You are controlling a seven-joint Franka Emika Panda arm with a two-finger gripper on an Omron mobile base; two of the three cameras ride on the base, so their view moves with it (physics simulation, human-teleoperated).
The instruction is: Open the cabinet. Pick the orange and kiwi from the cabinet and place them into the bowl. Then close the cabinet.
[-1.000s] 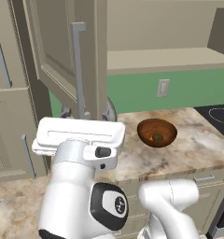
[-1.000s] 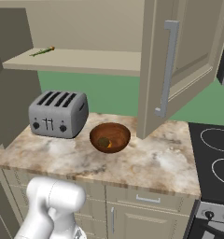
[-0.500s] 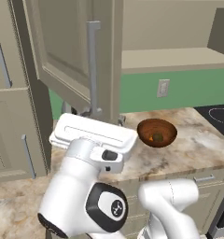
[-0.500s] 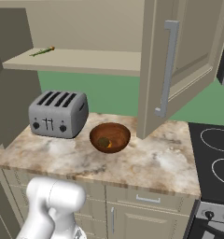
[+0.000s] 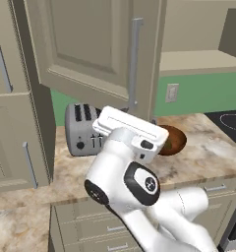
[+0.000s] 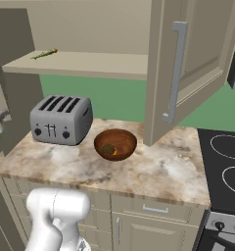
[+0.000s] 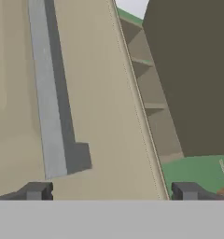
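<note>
The cabinet has both doors swung out; its left door (image 5: 90, 54) fills the upper left base view, and its right door (image 6: 198, 59) hangs open in the right base view. My gripper (image 7: 111, 191) is open, its tips close to the left door's face (image 7: 100, 116), beside the silver bar handle (image 7: 51, 93). In the left base view my white hand (image 5: 130, 129) sits below that handle (image 5: 134, 64). The bowl (image 6: 124, 137) stands on the counter with the kiwi (image 6: 108, 148) and a sliver of the orange (image 6: 115, 154) inside. My arm partly covers the bowl (image 5: 175, 140).
A grey toaster (image 6: 60, 119) stands left of the bowl on the marble counter (image 6: 158, 171). A stove top (image 6: 227, 162) lies to the right. On the cabinet shelf (image 6: 90, 63) lies a small green stalk (image 6: 45, 54). A tall cabinet (image 5: 7, 98) is at the left.
My hand has moved right and slightly up, and the left door has swung to the right with it. The bowl, toaster and right door have not moved.
</note>
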